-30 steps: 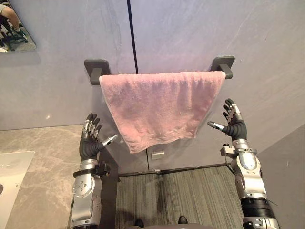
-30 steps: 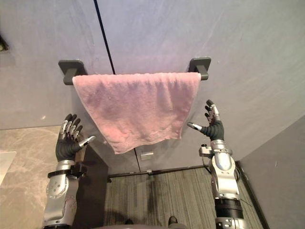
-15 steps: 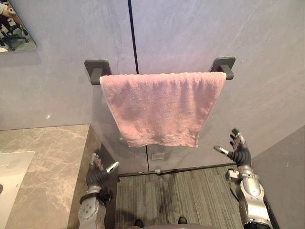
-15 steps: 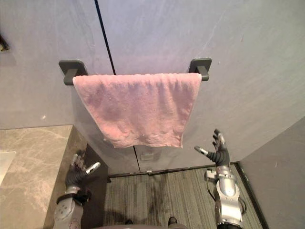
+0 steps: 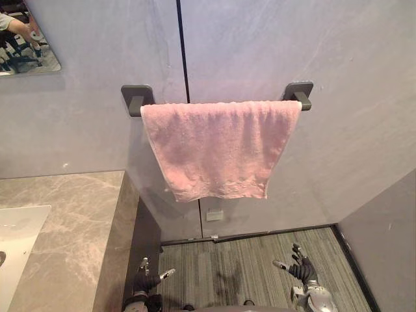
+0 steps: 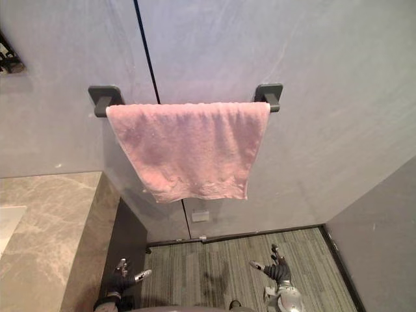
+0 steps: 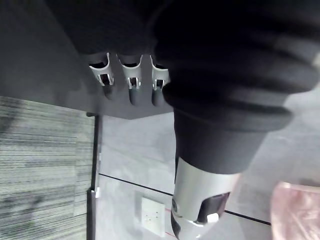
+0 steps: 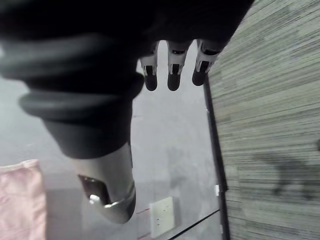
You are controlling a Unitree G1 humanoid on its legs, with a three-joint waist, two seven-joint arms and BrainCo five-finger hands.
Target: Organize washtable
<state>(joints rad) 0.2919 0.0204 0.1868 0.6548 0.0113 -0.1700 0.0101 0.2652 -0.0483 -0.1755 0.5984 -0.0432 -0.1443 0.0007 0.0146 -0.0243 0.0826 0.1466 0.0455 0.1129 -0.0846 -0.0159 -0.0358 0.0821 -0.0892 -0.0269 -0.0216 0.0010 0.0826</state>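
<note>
- Across the upper middle of the frame, the pink towel (image 5: pixel 218 146) hangs draped over the towel bar (image 5: pixel 137 99) on the grey wall. It fills nearly the whole span between the two brackets, and its left edge slants inward toward the hem.
- At the bottom edge, the left robot hand (image 5: pixel 149 281) sits low beside the dark side of the worktop (image 5: pixel 71 221). Its fingers are straight, its thumb is spread, and it holds nothing.
- The right robot hand (image 5: pixel 301 272) is low over the striped floor (image 5: pixel 253 257), also wide and empty, well apart from the towel.
- A white basin (image 5: pixel 16 237) is set into the marble worktop at the lower left, and a wall socket (image 5: pixel 214 214) sits below the towel's hem.
- Judging by this, the towel-hanging step looks finished, with the cloth resting on the bar and touched by neither robot hand.
- The next move probably calls for turning toward the worktop and basin to find what remains to tidy. Both robot hands would need to come up from the floor level before anything can be reached.
</note>
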